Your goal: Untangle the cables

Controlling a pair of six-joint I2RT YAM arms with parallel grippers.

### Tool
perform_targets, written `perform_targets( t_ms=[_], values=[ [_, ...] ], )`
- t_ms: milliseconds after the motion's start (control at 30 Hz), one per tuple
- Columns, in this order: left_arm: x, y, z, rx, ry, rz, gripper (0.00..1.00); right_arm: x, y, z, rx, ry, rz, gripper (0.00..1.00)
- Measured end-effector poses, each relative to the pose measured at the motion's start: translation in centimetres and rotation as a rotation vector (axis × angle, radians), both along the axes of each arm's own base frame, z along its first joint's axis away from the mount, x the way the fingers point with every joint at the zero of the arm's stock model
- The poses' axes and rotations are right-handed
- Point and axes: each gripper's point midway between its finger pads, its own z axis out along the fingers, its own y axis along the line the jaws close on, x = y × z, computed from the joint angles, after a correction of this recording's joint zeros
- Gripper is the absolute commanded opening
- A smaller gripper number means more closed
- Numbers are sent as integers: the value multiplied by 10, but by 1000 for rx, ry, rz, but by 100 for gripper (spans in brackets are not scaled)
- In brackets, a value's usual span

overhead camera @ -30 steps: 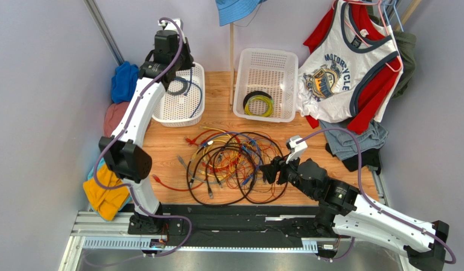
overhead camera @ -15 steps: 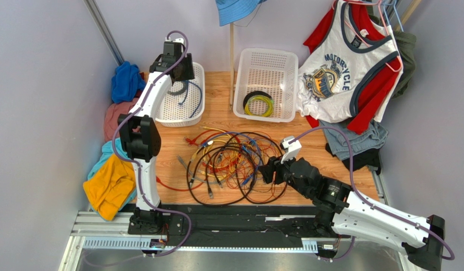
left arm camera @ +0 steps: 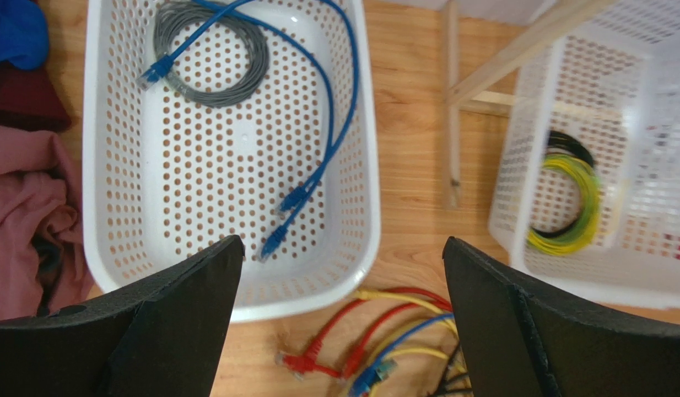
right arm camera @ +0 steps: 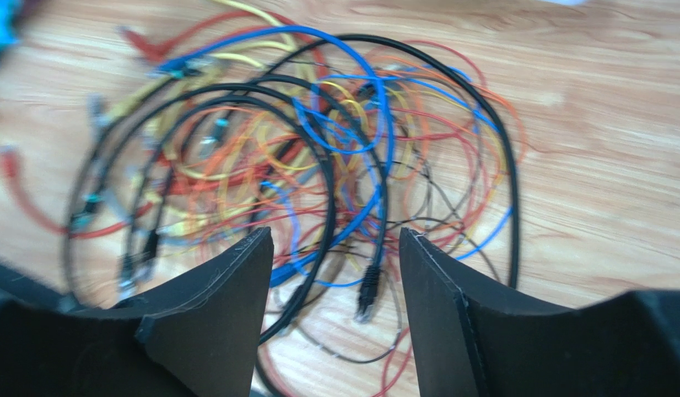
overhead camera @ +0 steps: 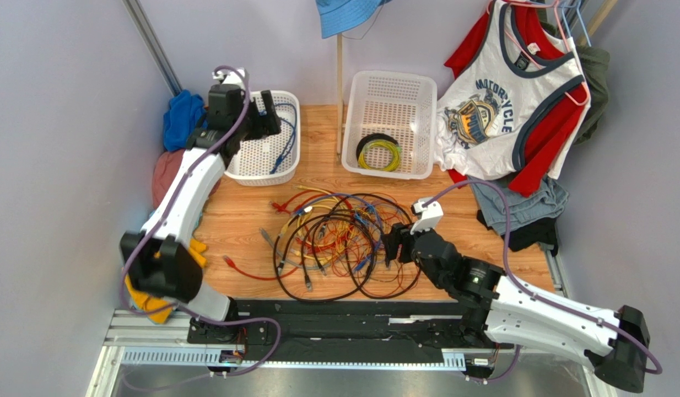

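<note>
The cables (overhead camera: pixel 343 240) lie in a tangle of black, blue, red, orange and yellow loops on the wooden table. My right gripper (overhead camera: pixel 393 246) hangs open at the tangle's right edge. In the right wrist view its fingers straddle a black plug (right arm camera: pixel 368 289) and thin strands of the cables (right arm camera: pixel 318 149), gripping nothing (right arm camera: pixel 335 233). My left gripper (overhead camera: pixel 269 116) is open and empty over the left white basket (overhead camera: pixel 260 172). A loose blue cable (left arm camera: pixel 331 107) and a grey coil (left arm camera: pixel 207 50) lie in that basket (left arm camera: pixel 302 294). Below my left gripper (left arm camera: pixel 342 241), red, yellow and blue plug ends (left arm camera: pixel 393 331) show.
A second white basket (overhead camera: pixel 389 171) holds a yellow-green and black ring coil (overhead camera: pixel 378 153). A wooden pole (overhead camera: pixel 339 91) stands between the baskets. Clothes are piled at the left (overhead camera: pixel 153 289) and hang at the right (overhead camera: pixel 501 99). A red cable (overhead camera: pixel 248 269) trails off the tangle's left.
My left gripper has opened wide and the blue cable now lies in the left basket; the left arm has swung to the left. My right gripper has turned a little.
</note>
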Motion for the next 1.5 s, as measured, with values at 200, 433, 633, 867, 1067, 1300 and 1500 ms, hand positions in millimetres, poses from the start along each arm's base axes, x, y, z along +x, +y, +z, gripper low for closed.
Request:
perform_targets(
  t_ms=[200,433,633,867,1067,1300,1500],
  values=[
    [-92,-44,49,-137,-202,-100,99,32,1,-28,-124,82,-116,49],
    [-175,-98,-33,-236,-31,-229,99,57,15,-56,-138,186,-141,42],
    [-204,-86,-66,-273,49,-178,99,57,38,-56,-94,205,-58,50],
    [-208,-85,-60,-307,33,-169,99,75,71,-51,-109,201,3,52],
    [-210,-84,-66,-304,49,-164,99,95,84,-71,-204,226,-19,39],
    [-209,-82,-67,-299,51,-157,99,101,73,-92,-322,256,-71,0],
    [-210,-81,-69,-297,52,-152,99,91,62,-51,-289,202,-69,0]
  ],
)
